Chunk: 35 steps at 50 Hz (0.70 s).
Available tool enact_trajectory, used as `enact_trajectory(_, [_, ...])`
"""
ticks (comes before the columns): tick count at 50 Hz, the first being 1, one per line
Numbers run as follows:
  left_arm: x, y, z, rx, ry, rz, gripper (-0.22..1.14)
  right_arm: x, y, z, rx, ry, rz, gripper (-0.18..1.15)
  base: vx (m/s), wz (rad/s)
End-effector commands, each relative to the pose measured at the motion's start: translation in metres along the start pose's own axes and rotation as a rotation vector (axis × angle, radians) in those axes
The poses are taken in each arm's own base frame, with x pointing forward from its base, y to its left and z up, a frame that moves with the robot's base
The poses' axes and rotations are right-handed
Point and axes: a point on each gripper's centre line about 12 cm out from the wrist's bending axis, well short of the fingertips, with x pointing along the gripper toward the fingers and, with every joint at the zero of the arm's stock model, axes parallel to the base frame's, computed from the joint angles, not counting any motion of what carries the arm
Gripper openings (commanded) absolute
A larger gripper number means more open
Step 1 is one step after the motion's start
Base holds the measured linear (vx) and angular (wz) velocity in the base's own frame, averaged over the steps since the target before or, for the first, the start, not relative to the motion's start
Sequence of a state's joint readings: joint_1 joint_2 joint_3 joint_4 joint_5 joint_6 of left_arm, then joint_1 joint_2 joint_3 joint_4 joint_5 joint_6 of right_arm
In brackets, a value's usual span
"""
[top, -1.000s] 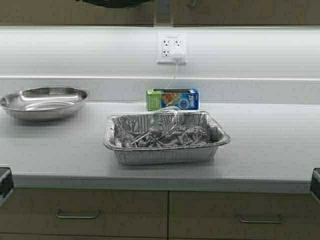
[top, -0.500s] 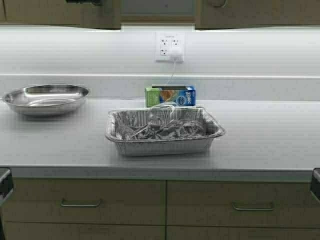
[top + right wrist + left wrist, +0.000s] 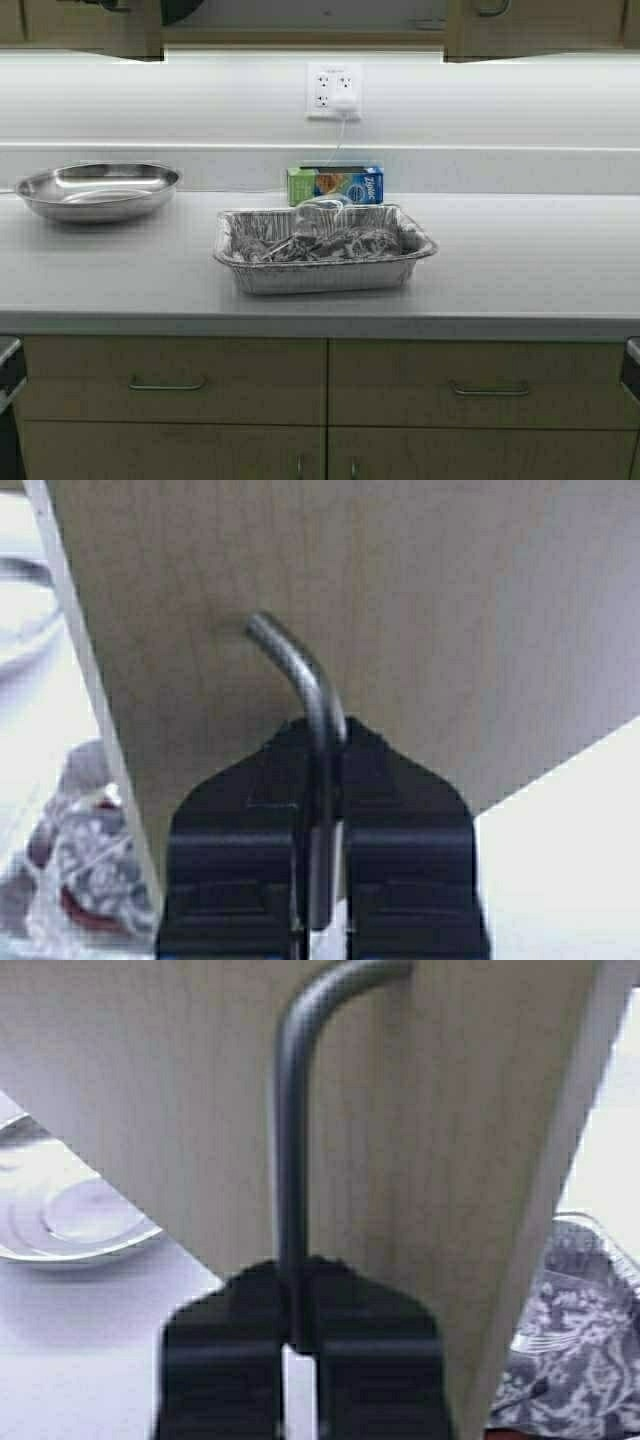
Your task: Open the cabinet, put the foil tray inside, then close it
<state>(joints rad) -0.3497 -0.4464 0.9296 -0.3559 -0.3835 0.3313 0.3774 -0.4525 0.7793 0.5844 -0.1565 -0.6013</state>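
The cabinet's two tan doors stand swung apart at the top of the high view, the left door (image 3: 90,25) and the right door (image 3: 540,25), with the pale interior (image 3: 300,12) between them. My left gripper (image 3: 297,1310) is shut on the left door's metal bar handle (image 3: 290,1140). My right gripper (image 3: 322,820) is shut on the right door's handle (image 3: 300,670). The foil tray (image 3: 325,250), with grey-and-white patterned cloth and clear plastic inside, sits on the counter below the opening. It also shows in the left wrist view (image 3: 580,1320) and the right wrist view (image 3: 80,860).
A round steel bowl (image 3: 98,190) sits at the counter's left. A green and blue box (image 3: 335,185) stands behind the tray, under a wall outlet (image 3: 334,92) with a plug and cord. Base cabinet drawers (image 3: 170,380) with bar handles run below the counter edge.
The robot has backed away: the counter sits higher in view and more drawer fronts show. Both doors have swung wider apart, exposing the cabinet's interior.
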Motion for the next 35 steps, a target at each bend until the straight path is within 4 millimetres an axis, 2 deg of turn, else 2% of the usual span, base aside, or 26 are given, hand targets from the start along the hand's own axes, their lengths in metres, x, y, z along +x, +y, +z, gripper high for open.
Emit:
enact_trajectory(1, [-0.018, -0.005, 0.021, 0.054, -0.072, -0.038, 0.73, -0.01, 0.001, 0.008, -0.014, 0.024, 0.042, 0.93, -0.04, 0.0])
enact_trajectory(3, [-0.023, -0.003, 0.019, 0.057, -0.056, -0.038, 0.94, -0.017, -0.003, 0.005, -0.01, 0.039, 0.043, 1.09, -0.03, 0.0])
enact_trajectory(5, [-0.029, -0.002, 0.016, 0.058, -0.038, -0.045, 1.09, -0.026, -0.005, 0.005, -0.007, 0.039, 0.042, 1.12, -0.01, 0.0])
enact_trajectory(6, [-0.033, -0.003, 0.015, 0.06, -0.028, -0.051, 1.11, -0.032, -0.006, 0.004, -0.007, 0.037, 0.043, 1.1, 0.0, 0.0])
enact_trajectory(10, [-0.049, -0.003, 0.013, 0.062, -0.004, -0.072, 1.02, -0.054, -0.01, 0.006, -0.005, 0.015, 0.044, 1.0, 0.01, 0.02])
enact_trajectory(13, [-0.063, -0.004, 0.014, 0.059, 0.019, -0.1, 0.94, -0.073, -0.009, 0.008, -0.015, 0.002, 0.061, 1.0, 0.01, 0.0])
enact_trajectory(18, [-0.083, -0.015, 0.02, 0.054, 0.055, -0.177, 0.94, -0.095, 0.001, 0.007, -0.042, 0.061, 0.152, 1.0, 0.0, 0.0])
enact_trajectory(22, [-0.093, -0.03, 0.028, 0.057, 0.031, -0.254, 0.94, -0.104, 0.014, 0.005, -0.04, 0.12, 0.238, 1.0, 0.0, 0.0])
enact_trajectory(30, [-0.09, -0.077, 0.031, 0.084, 0.003, -0.424, 0.88, -0.1, 0.066, 0.014, -0.067, 0.084, 0.431, 0.98, -0.01, -0.01])
enact_trajectory(33, [-0.083, -0.094, 0.026, 0.089, 0.003, -0.465, 0.78, -0.09, 0.089, 0.016, -0.078, 0.053, 0.475, 0.92, -0.01, -0.03])
enact_trajectory(35, [-0.077, -0.106, 0.022, 0.096, 0.006, -0.487, 0.66, -0.081, 0.101, 0.017, -0.08, 0.033, 0.485, 0.84, -0.01, -0.03])
